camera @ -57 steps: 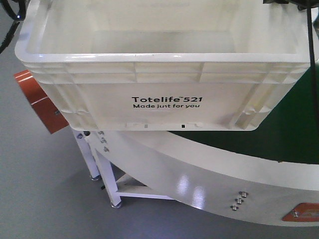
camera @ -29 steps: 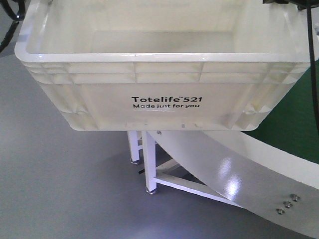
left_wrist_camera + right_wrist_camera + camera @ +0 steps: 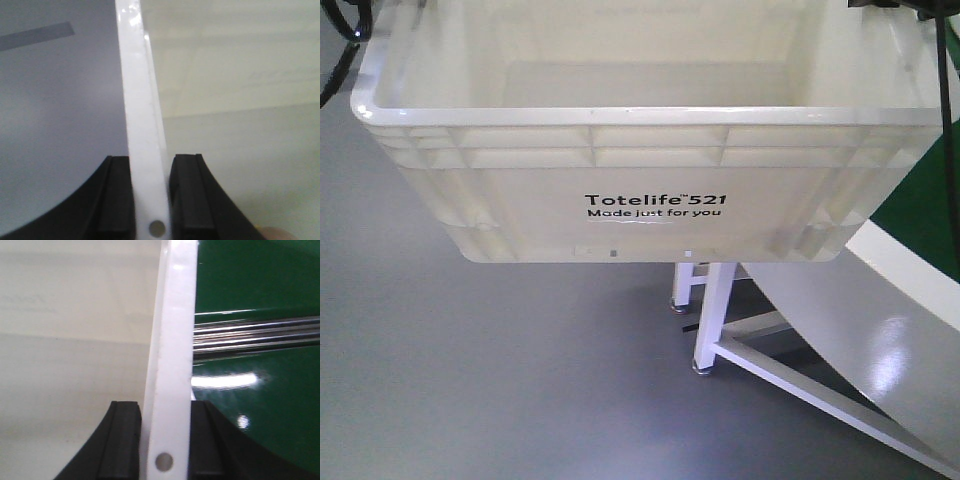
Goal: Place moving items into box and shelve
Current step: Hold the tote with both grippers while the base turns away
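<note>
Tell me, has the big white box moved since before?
Yes. The box has swung left, away from the white table legs, which slid rightward beneath it in the front view.

You're in what looks like a workshop or logistics hall; right of your right gripper lies a green surface with chrome bars; left of your left gripper spreads bare grey floor with a tape strip; a white frame stands lower than the plastic crate both grip.
</note>
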Tool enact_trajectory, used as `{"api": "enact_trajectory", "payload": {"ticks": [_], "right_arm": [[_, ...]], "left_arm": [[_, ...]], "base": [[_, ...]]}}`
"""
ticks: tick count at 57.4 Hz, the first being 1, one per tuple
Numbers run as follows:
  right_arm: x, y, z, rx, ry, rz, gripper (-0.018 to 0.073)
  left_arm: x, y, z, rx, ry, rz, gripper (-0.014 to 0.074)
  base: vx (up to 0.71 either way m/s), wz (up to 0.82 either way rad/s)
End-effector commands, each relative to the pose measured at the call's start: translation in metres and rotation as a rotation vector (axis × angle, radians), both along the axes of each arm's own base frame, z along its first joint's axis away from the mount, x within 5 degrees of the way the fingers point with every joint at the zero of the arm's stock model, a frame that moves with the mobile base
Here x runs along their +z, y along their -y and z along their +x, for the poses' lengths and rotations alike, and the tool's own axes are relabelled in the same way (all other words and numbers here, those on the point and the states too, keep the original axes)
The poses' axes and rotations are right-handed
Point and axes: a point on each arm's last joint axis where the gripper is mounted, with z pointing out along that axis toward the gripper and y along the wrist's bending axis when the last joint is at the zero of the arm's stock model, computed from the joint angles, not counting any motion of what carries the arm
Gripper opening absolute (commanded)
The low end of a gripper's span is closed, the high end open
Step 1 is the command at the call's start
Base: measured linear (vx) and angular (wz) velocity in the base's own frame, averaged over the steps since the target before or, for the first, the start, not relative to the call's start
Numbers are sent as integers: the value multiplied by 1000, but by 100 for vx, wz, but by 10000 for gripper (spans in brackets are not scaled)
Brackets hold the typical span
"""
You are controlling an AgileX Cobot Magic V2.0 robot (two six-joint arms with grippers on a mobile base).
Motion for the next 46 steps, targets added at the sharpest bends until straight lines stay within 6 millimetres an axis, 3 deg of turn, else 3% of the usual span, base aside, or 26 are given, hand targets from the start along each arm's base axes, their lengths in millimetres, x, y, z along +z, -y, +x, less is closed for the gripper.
{"api": "enact_trajectory", "payload": {"ticks": [1, 46], "right_arm": [[43, 7, -13, 11, 252, -9, -5], [43, 7, -13, 11, 252, -9, -5]], "left_arm": [[39, -7, -15, -18, 215, 12, 2], [39, -7, -15, -18, 215, 12, 2]], "base": [[-16, 66], [-18, 72]]}}
